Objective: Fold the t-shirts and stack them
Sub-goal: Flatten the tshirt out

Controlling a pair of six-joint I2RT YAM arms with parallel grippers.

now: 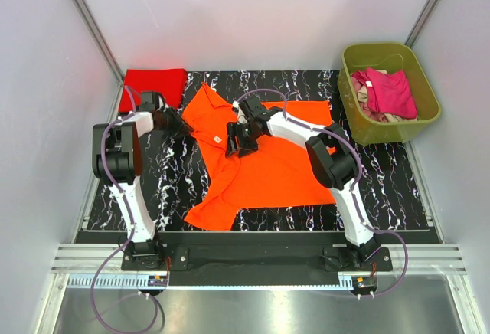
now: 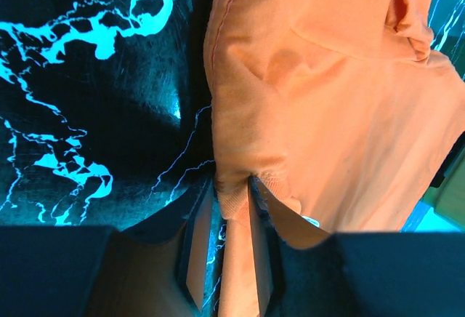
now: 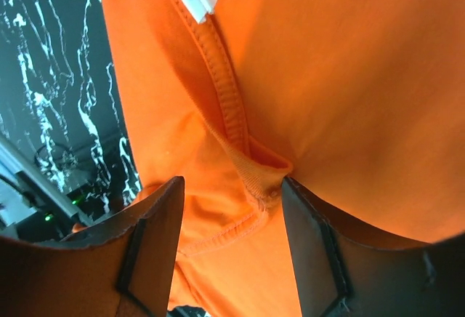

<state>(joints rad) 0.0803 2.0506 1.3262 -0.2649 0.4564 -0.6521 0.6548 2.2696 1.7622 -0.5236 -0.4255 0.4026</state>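
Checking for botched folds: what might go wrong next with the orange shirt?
The left gripper is about to pinch only a thin edge of the shirt; it may slip out when lifted. The right gripper stands open around the bunched collar; closing there may catch extra layers and skew the fold.

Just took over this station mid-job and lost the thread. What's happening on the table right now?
Both arms are on the orange t-shirt, lying rumpled on the black mat. The left gripper has its fingers part open around the shirt's left edge; the right gripper sits at the collar, fingers open around the ribbing. A red t-shirt lies folded at the far left corner, and a pink t-shirt sits in the green tub.
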